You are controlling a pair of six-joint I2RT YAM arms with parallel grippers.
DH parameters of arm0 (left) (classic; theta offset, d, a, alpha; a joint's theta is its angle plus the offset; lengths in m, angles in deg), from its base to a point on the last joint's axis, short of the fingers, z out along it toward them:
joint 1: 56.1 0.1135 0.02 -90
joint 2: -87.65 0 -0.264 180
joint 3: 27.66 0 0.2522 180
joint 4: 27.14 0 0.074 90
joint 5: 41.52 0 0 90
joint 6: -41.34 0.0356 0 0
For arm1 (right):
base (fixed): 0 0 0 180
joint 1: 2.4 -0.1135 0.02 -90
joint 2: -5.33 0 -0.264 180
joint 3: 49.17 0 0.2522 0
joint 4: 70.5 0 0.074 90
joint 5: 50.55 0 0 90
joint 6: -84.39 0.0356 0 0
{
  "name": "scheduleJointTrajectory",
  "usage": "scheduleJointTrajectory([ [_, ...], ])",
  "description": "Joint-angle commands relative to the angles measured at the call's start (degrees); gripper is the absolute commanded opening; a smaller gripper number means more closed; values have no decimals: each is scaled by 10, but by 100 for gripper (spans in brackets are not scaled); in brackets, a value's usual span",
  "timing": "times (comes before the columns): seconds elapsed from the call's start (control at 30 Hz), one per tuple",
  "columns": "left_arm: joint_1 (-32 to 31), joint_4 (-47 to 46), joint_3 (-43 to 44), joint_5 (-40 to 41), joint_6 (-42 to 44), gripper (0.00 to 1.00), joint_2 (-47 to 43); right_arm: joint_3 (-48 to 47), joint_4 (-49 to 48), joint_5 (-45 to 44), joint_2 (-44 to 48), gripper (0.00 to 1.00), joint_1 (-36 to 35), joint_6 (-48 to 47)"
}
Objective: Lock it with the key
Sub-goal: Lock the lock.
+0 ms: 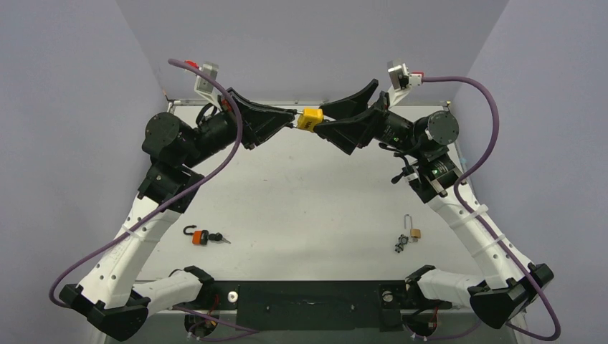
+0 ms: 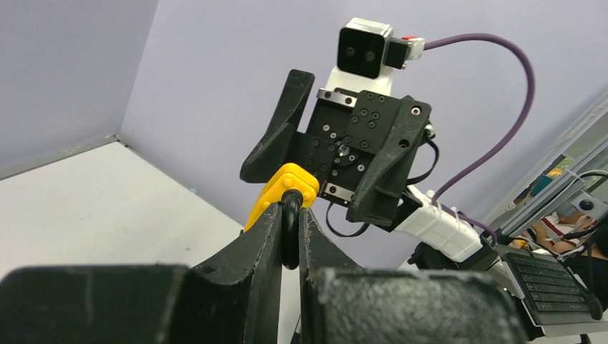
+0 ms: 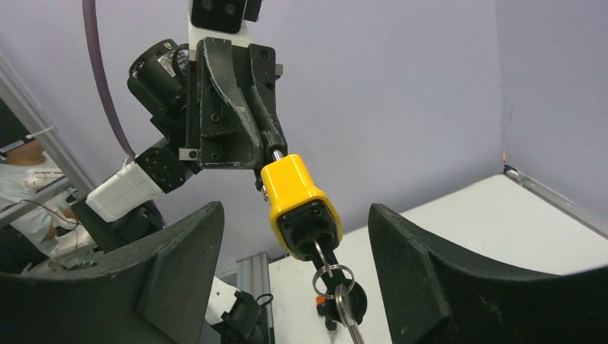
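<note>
The left claw [image 2: 290, 228] is clamped on the yellow padlock [image 3: 297, 201] by its shackle [image 2: 290, 212]. The right claw [image 1: 326, 120] gapes empty astride the padlock and should close squarely on the inserted key [image 3: 319, 252] before twisting.

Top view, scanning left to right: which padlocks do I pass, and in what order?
orange padlock on the table → yellow padlock held up between the arms → brass padlock on the table
</note>
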Motion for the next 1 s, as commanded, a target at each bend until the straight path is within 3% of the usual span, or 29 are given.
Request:
scheduleJointTrajectory([
  [0.0, -1, -69, 48, 18, -32, 0, 1, -42, -120, 43, -21, 67, -6, 51],
  [0.3, 0, -72, 42, 21, -38, 0, -2, -53, -117, 41, -33, 52, -34, 49],
  [0.63, 1, -73, 41, 17, -39, 0, 1, -39, -95, 26, -22, 43, -43, 32],
  [0.77, 3, -73, 33, 19, -39, 0, -2, -38, -83, 18, -18, 32, -43, 27],
  [0.97, 5, -48, 34, 4, -22, 0, 0, -33, -65, 12, -14, 4, -43, 28],
])
